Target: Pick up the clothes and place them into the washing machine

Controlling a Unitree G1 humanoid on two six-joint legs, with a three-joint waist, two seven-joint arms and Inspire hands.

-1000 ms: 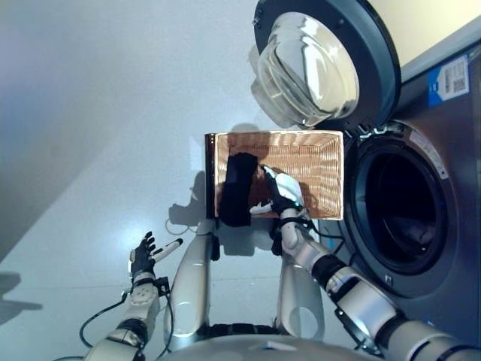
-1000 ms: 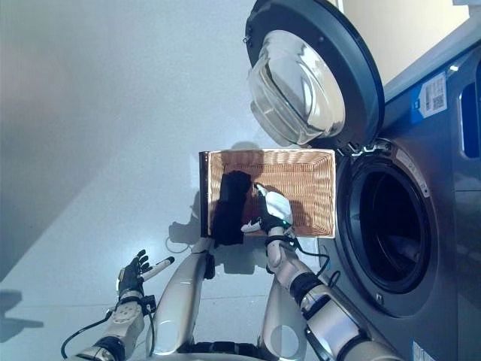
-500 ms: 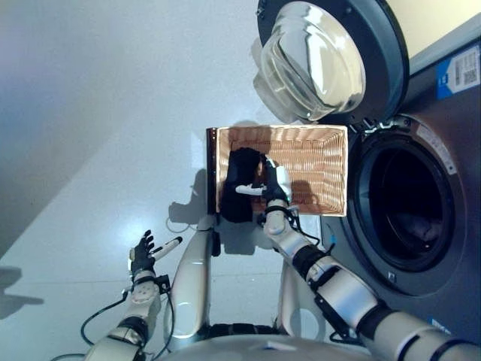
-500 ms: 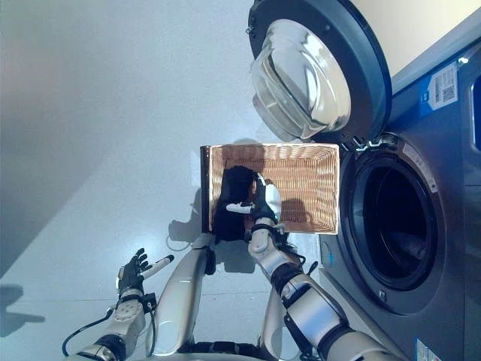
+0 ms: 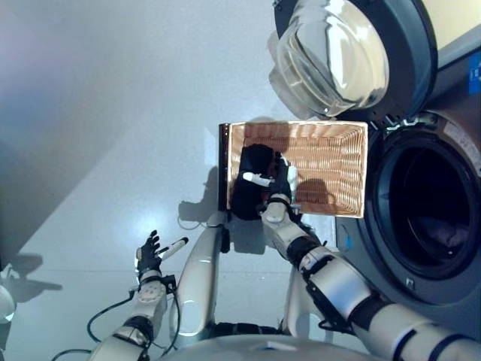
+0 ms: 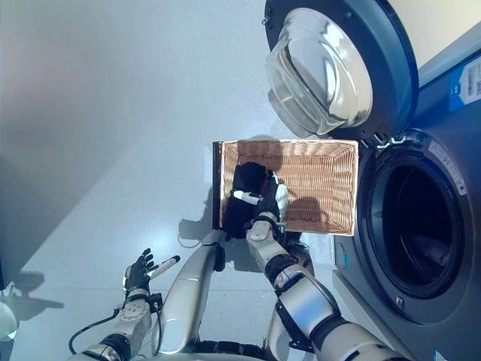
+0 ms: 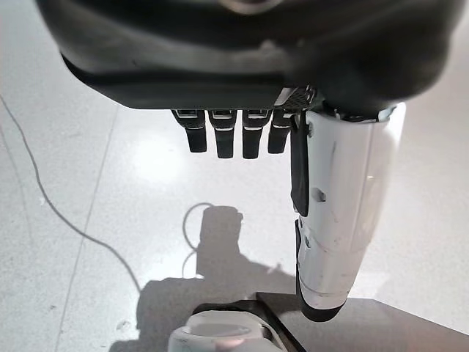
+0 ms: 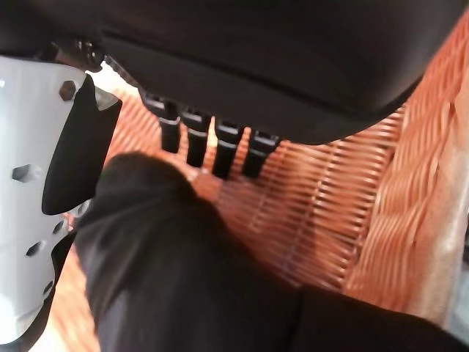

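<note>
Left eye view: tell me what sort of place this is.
Probably a laundry room or laundromat: a front-loading washing machine with its door swung open, and a wicker basket holding dark clothes on a bare floor.

Left hand (image 7: 249, 88) above pale floor (image 7: 88, 183), fingers (image 7: 223, 139) straight, holding nothing.

The right hand (image 5: 281, 183) has moved — seemingly onto the black garment (image 5: 252, 192).
</note>
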